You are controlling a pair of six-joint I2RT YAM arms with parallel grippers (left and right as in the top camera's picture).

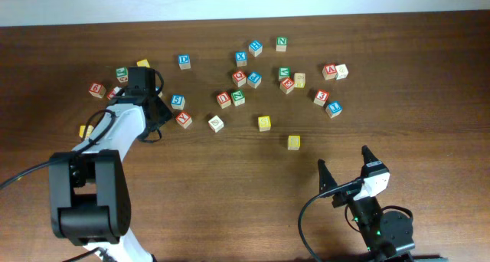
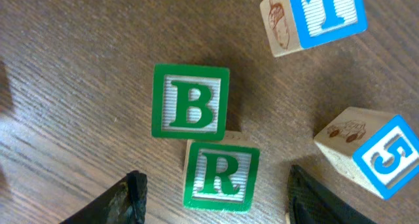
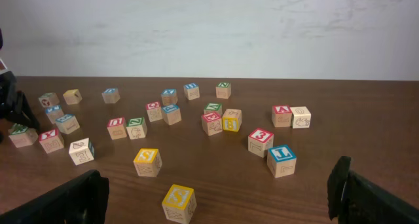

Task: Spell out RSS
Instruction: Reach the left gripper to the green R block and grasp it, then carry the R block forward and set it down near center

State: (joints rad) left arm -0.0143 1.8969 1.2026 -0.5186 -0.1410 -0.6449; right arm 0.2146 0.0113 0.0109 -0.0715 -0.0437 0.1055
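The green R cube [image 2: 220, 178] lies on the table between the open fingers of my left gripper [image 2: 217, 196], with gaps on both sides. The green B cube [image 2: 191, 110] touches it just ahead. In the overhead view my left gripper [image 1: 149, 90] is at the far left of the table and hides the R cube. Two yellow S cubes lie apart near the middle: one [image 1: 264, 122] [image 3: 148, 162] and one closer to the right arm [image 1: 294, 142] [image 3: 179, 202]. My right gripper [image 1: 344, 162] [image 3: 216, 209] is open, empty and low at the front right, short of the nearer S cube.
A blue T cube [image 2: 314, 18] and a blue 5 cube [image 2: 366, 155] lie right of the left gripper. Several red, blue and green letter cubes [image 1: 253, 78] are scattered across the far half of the table. A blue cube [image 3: 281, 160] and a red one [image 3: 260, 141] lie ahead of the right gripper.
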